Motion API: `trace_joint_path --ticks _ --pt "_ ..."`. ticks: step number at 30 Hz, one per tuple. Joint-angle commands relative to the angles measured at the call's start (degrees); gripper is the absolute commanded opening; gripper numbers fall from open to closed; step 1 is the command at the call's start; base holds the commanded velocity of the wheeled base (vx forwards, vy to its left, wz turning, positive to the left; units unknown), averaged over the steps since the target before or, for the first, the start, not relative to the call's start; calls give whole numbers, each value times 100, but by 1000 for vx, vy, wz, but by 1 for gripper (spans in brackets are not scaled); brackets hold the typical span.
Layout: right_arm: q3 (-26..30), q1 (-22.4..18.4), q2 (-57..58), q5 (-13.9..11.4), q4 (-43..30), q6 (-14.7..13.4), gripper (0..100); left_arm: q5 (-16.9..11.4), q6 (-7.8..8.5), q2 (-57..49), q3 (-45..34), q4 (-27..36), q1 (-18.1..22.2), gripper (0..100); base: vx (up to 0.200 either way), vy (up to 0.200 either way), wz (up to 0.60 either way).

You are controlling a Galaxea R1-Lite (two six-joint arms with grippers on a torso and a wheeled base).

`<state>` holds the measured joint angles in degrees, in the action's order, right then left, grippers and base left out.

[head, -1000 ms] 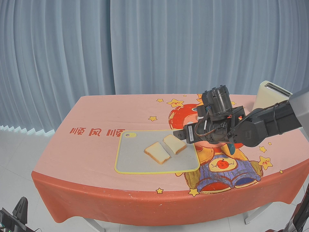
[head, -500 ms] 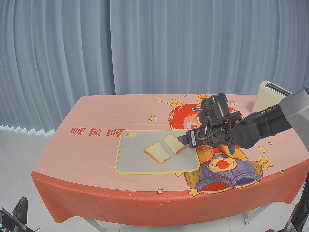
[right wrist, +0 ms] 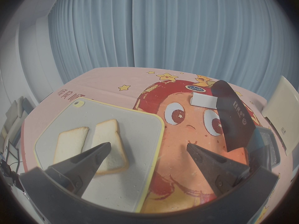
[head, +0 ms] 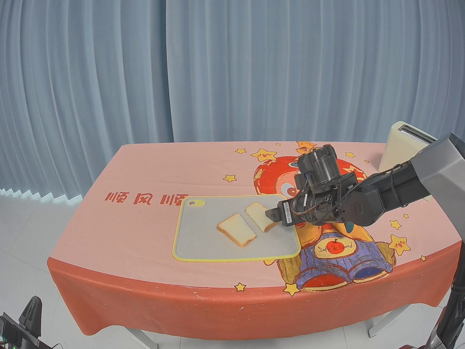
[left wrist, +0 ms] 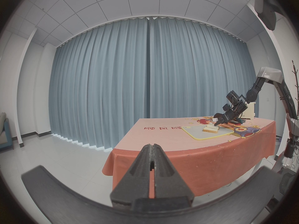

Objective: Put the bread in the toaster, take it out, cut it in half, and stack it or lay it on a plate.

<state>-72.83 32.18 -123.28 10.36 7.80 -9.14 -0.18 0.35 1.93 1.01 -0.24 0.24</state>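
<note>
Nearest, off the table and well apart from it: left gripper [left wrist: 151, 171], held low, fingers pressed together on nothing. On the tablecloth [head: 145, 238], toward the near edge: grey cutting board [head: 198, 241] with a yellow rim, lying flat. On the board: two pieces of bread, left half [head: 236, 229] and right half [head: 256, 214], side by side with a narrow gap between. At the board's right edge: right gripper [head: 269, 215], fingers spread wide, one fingertip [right wrist: 99, 150] over the right half; contact not clear. Past the gripper: black knife [right wrist: 232, 119] on the cloth. Far right corner: cream toaster [head: 406, 144], upright. Behind all: blue-grey curtain [head: 232, 59].
</note>
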Motion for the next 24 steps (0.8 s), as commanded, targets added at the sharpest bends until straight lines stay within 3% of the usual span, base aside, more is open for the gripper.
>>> trace_joint_path --ticks 1,8,9,24 --pt "5 7 -47 1 -7 0 100 1 0 10 -101 -2 11 0 0 0 0" --pt "14 86 -108 115 -16 9 100 1 0 10 -101 -2 2 0 0 0 0" --pt "14 86 -108 115 -16 9 0 1 0 1 -101 -2 2 0 0 0 0" --pt "49 201 68 133 -33 0 0 1 0 10 -101 -2 2 0 0 0 0"
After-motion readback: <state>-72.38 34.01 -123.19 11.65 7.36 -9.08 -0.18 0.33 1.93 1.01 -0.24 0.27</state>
